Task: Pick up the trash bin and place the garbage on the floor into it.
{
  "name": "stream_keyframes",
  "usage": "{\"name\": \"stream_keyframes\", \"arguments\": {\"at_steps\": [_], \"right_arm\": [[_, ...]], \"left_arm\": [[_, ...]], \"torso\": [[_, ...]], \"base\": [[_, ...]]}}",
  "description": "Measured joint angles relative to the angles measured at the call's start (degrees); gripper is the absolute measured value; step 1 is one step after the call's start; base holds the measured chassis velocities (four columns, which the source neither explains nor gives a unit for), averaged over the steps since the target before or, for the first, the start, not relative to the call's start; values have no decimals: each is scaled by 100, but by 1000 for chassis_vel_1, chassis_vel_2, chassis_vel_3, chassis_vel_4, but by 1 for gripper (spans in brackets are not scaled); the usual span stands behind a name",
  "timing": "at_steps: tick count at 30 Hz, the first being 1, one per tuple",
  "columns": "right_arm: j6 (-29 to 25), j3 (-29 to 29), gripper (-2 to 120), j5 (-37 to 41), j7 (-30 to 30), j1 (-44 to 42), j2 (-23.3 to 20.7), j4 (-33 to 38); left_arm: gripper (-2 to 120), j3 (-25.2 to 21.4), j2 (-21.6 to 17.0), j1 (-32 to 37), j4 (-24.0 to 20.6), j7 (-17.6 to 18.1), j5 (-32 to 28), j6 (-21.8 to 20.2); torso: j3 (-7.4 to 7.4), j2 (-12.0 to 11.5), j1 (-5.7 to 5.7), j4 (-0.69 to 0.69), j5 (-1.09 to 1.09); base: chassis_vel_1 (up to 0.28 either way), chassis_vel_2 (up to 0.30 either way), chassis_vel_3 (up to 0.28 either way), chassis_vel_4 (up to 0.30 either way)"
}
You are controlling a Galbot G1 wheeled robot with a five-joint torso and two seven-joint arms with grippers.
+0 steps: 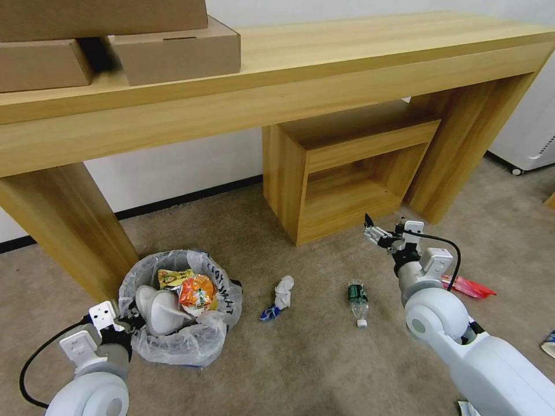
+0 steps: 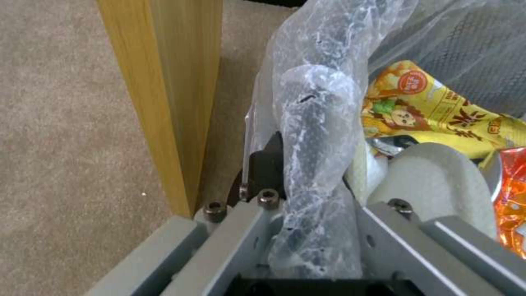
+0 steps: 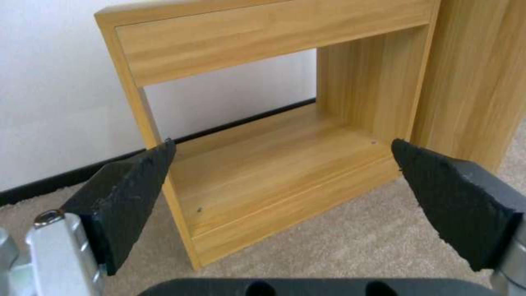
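The left gripper is clamping its jaws on the bin rim at nine o'clock on the floor; the thin liner could slip or tear. The right gripper is hovering, jaws apart, in front of the small wooden cabinet. The liner is hiding the bin's base.

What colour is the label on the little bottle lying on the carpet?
Green, on a clear bottle with a white cap; it shows best in the head view.
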State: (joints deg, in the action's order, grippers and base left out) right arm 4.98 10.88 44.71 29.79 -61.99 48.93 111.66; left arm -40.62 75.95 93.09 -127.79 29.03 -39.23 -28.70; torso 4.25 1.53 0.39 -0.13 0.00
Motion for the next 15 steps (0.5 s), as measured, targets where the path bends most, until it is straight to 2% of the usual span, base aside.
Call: {"name": "stream_keyframes", "arguments": {"at_steps": [6,15], "right_arm": [[-1,-26,100,-18,-13,15,10,-25],[11,-127,100,-30,-17,100,35,-56]], "left_arm": [[1,8,-23,-7,22,-2,-7,-1],[1,17,-86,-16,17,-3,-108,-59]], "torso": [[0,0,-1,1,0],[1,0,0,1,0]], "base": [[-9,8,5,-7],[-68,74,73,-79]]}}
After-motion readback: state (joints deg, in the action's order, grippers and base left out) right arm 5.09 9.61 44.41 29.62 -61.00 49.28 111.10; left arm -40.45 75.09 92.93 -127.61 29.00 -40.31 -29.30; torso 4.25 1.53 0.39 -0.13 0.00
